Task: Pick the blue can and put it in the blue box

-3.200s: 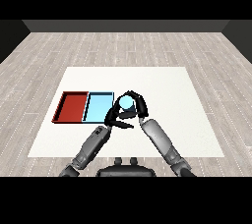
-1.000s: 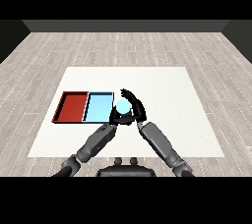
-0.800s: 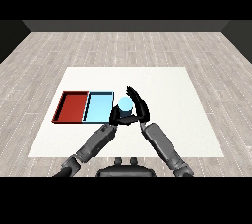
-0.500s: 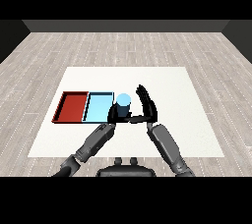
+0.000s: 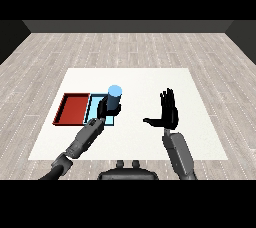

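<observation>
L hand (image 5: 103, 108) is curling round the blue can (image 5: 114, 98) — holding it upright over the light blue tray (image 5: 93, 113), next to the red tray (image 5: 72, 109) — while R hand (image 5: 169, 112) is hovering well apart w/ fingers straight, holding nothing.

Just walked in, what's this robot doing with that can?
It is moving a blue can into the light blue tray. The left hand is curled round the can and holds it upright over the right end of that tray, which lies beside a red tray on the white table. The right hand is open, off to the right, touching nothing. I cannot tell whether the can already rests in the tray.
</observation>
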Tool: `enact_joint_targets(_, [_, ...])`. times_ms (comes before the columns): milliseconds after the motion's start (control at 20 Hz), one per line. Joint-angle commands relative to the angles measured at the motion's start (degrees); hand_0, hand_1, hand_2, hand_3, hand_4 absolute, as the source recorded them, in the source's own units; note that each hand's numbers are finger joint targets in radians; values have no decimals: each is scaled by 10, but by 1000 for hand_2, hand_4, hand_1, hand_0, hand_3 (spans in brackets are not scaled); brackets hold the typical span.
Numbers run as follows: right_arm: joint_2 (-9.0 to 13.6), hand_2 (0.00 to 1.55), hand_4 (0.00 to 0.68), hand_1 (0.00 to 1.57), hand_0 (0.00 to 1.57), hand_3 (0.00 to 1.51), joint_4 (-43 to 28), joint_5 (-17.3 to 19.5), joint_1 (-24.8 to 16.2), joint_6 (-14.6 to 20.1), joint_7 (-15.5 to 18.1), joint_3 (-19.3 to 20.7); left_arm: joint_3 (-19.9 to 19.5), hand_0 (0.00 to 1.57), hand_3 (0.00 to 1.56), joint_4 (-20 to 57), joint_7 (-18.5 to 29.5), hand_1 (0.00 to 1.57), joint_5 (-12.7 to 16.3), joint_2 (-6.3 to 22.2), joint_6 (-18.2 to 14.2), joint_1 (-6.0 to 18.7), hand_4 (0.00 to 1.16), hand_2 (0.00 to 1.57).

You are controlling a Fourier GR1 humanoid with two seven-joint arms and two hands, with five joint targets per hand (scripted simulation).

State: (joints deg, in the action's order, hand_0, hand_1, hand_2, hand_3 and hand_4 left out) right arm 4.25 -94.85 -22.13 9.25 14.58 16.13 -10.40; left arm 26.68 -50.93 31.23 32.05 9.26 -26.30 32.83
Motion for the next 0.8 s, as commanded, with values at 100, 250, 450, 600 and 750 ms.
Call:
enact_joint_targets(100, [11, 0, 0, 0, 0, 0, -8, -34, -28, -21, 1, 41, -21, 1571, 1514, 21, -72, 1571, -29, 90, -8, 7, 1150, 1571])
enact_joint_targets(250, [6, 0, 0, 0, 0, 0, 8, -26, -21, -18, -3, 36, -22, 1571, 1504, 87, -98, 1571, -54, 109, -12, 34, 1115, 1571])
enact_joint_targets(450, [11, 0, 0, 0, 0, 0, 49, -45, -13, -50, 23, 61, 13, 1571, 1483, 175, -199, 1571, -96, 92, -46, 89, 1012, 1561])
enact_joint_targets(600, [5, 0, 0, 0, 0, 0, 37, -35, -5, -37, 19, 55, 29, 1495, 1183, 251, -234, 1495, -120, 77, -57, 97, 975, 1396])
enact_joint_targets(750, [3, 0, 0, 0, 0, 0, 49, -44, -19, -49, 23, 57, 35, 763, 603, 332, -293, 763, -121, 50, -36, 102, 908, 711])
